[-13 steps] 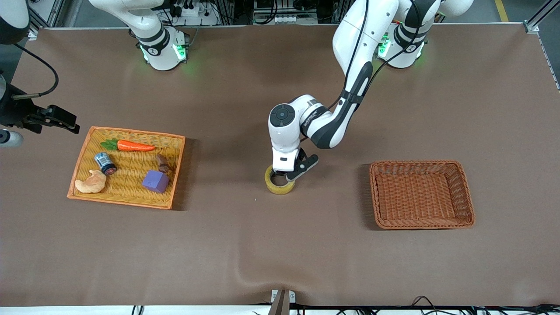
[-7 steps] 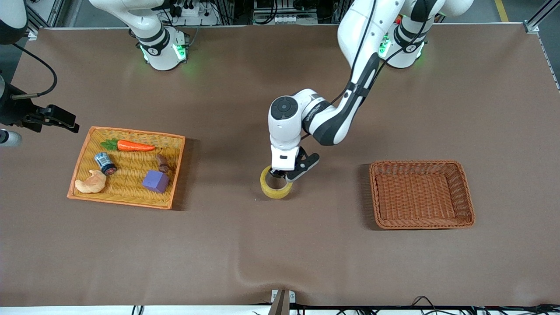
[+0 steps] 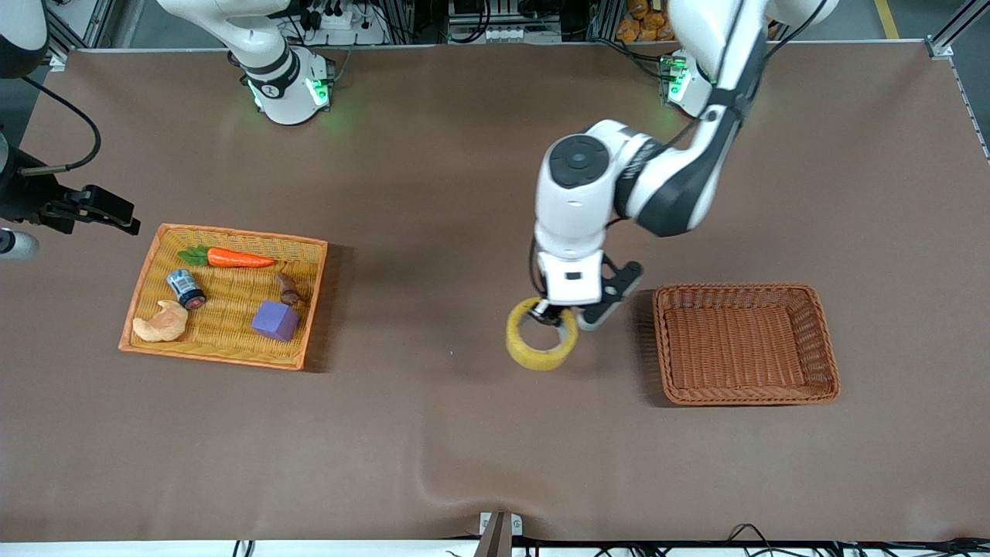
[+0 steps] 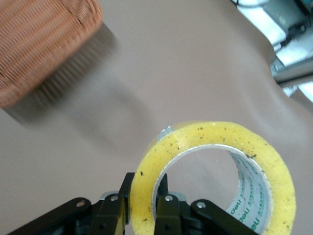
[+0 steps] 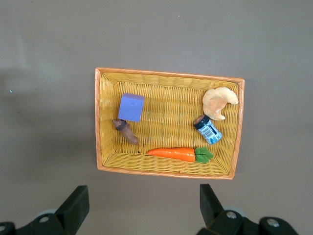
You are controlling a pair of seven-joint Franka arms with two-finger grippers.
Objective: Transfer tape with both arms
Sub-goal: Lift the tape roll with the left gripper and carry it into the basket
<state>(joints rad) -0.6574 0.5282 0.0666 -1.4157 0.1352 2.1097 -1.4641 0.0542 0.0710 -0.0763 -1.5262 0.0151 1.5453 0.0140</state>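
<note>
We see a robotics lab: two white arms bolted at the edge of a brown-covered table (image 3: 433,433), bases w/ green status lights (image 3: 317,91), aluminium framing (image 3: 955,23), power strips and loose cables (image 3: 340,15) by the bases.

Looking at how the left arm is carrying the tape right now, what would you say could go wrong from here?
The left pincer pinches only one wall of the tape, so the roll hangs off to one side and might twist or slip out. Carried high, it should clear the rim of the brown basket. The right pincer waits open over the yellow basket.
</note>
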